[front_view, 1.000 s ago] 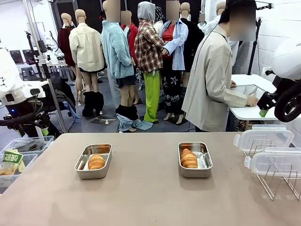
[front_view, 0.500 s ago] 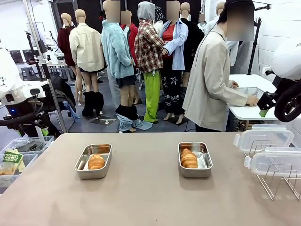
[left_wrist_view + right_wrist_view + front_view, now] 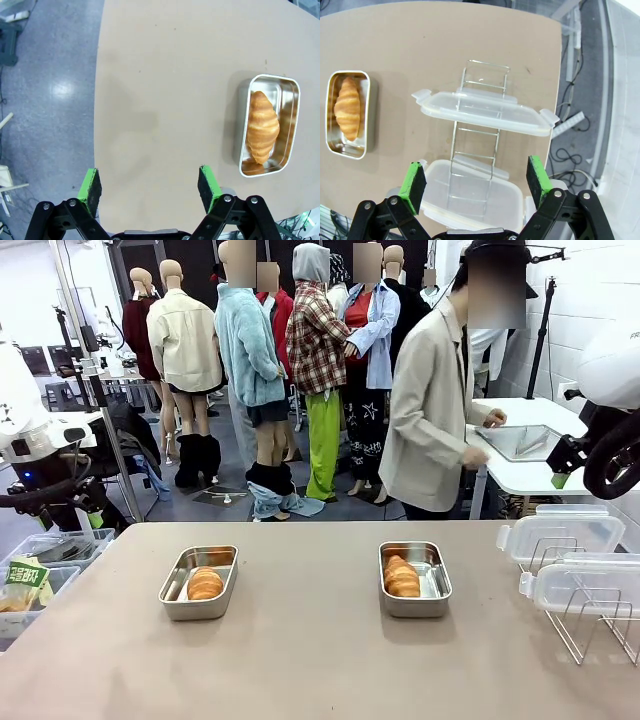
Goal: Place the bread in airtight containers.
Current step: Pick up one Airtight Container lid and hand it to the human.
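Tins [image 3: 196, 611] on the bench [image 3: 320, 660], one roll [image 3: 205, 583] in each; lids [image 3: 560, 533] at 3 o'clock (on a wire rack [image 3: 475, 145]). Left end effector [image 3: 148, 181], right end effector [image 3: 475, 176]: jaws apart, empty.

You have bright, even overhead light in all three views. On the table [image 3: 320, 660] you see only soft, short shadows beside the tins [image 3: 198, 583]. In the left wrist view a white glare patch sits on the glossy floor [image 3: 60, 90], and the steel walls mirror the orange of the bread [image 3: 262, 127]. Your wrist views bend straight edges near the corners; the front view is sharp.
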You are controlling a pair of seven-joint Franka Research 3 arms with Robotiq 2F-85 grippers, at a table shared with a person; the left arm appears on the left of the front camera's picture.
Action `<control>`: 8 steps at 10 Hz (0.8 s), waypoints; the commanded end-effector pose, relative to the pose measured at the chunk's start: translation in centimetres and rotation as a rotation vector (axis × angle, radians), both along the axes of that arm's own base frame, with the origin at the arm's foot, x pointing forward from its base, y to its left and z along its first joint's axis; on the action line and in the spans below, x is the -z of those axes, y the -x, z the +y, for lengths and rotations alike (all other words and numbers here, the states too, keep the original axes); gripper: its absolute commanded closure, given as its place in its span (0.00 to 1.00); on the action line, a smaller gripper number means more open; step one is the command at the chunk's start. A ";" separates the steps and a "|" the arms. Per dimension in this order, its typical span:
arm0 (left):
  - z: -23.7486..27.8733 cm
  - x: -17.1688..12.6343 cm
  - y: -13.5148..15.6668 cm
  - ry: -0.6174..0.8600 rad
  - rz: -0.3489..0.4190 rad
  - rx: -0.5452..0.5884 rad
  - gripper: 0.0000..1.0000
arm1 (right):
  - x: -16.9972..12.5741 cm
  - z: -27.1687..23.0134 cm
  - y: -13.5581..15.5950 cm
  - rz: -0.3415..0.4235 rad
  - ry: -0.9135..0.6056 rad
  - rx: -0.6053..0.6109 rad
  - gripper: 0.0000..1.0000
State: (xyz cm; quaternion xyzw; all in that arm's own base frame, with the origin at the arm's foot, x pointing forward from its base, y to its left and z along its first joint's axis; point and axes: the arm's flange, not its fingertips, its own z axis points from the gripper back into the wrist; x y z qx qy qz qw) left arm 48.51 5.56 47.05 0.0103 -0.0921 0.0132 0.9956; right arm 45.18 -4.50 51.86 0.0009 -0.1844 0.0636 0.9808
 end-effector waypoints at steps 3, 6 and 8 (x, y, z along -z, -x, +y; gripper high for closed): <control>-0.1 -0.2 -0.1 -0.006 -0.003 -0.007 0.00 | 0.0 0.2 0.0 0.001 0.011 0.018 0.00; -0.1 -0.2 -0.1 -0.006 -0.003 -0.007 0.00 | 0.0 0.2 0.0 0.001 0.011 0.018 0.00; -0.1 -0.2 -0.1 -0.006 -0.003 -0.007 0.00 | 0.0 0.2 0.0 0.001 0.011 0.018 0.00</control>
